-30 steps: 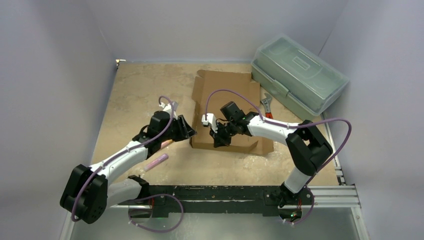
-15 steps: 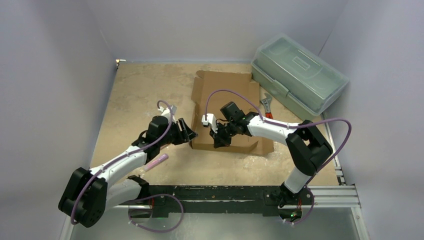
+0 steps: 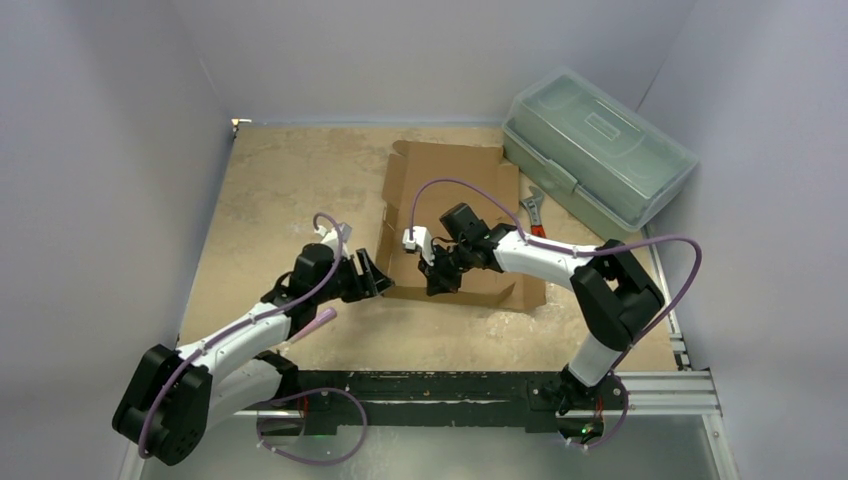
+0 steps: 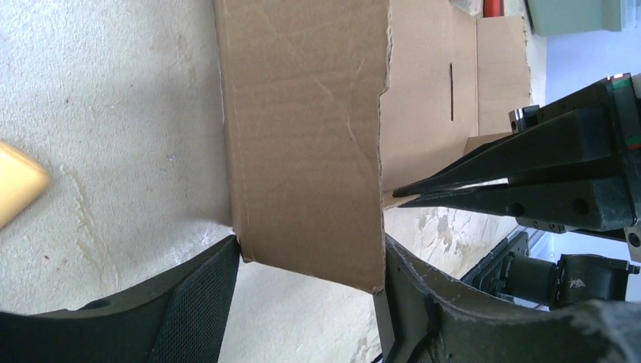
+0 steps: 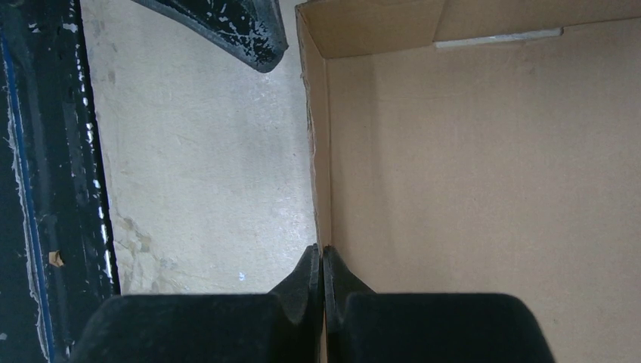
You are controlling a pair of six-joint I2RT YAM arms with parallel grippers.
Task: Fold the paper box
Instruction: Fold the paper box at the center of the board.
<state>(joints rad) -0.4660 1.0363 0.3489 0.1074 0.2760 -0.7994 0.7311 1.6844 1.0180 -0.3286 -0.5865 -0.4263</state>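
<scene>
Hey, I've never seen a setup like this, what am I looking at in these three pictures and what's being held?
A left arm and a right arm, both robots, are bolted to a table. The wide picture comes from a fixed camera above and behind them; the two close-ups come from cameras on each wrist. On it lie a half-folded cardboard box, a plastic toolbox and a wrench. The right jaws are pinched shut on the box's side wall. The left jaws stand open around a flap.
</scene>
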